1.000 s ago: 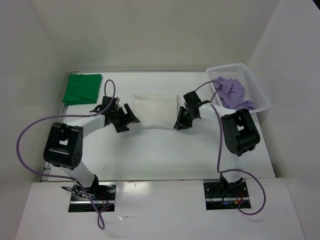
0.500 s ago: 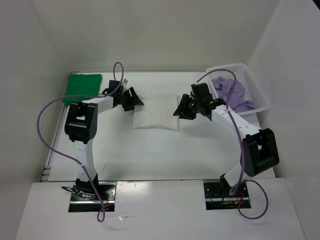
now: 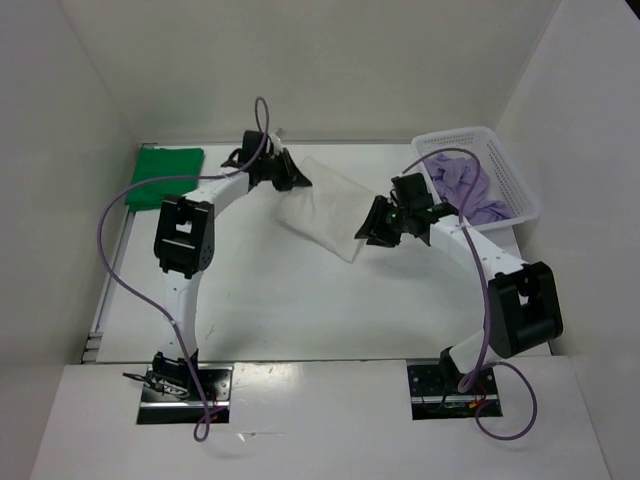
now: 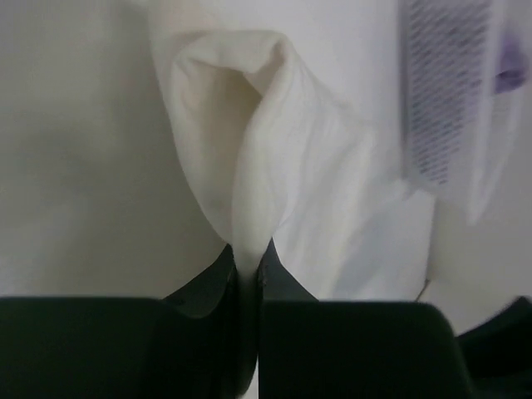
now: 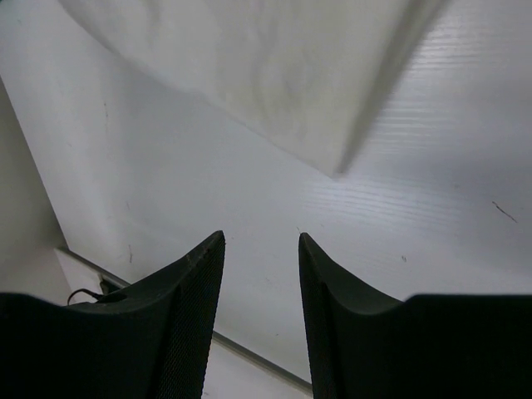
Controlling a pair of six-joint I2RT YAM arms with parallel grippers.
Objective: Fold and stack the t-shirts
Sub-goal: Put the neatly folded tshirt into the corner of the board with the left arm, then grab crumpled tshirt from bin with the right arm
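Observation:
The folded white t-shirt (image 3: 330,205) lies slanted across the middle back of the table. My left gripper (image 3: 297,176) is shut on its left edge, and the pinched cloth (image 4: 249,166) rises in a fold from between the black fingers (image 4: 208,283). My right gripper (image 3: 372,228) stands open just off the shirt's right edge, with nothing between its fingers (image 5: 195,283); only the shirt's corner (image 5: 274,83) shows ahead of them. The green t-shirt (image 3: 164,176) lies folded at the back left. The lavender t-shirt (image 3: 465,188) is crumpled in the basket.
The white mesh basket (image 3: 510,170) stands at the back right corner against the wall. White walls close in the table on three sides. Purple cables loop from both arms.
My left gripper has closed on the white shirt's left edge and moved back and right, swinging the shirt askew. My right gripper has opened, let go of the shirt and drawn slightly off it.

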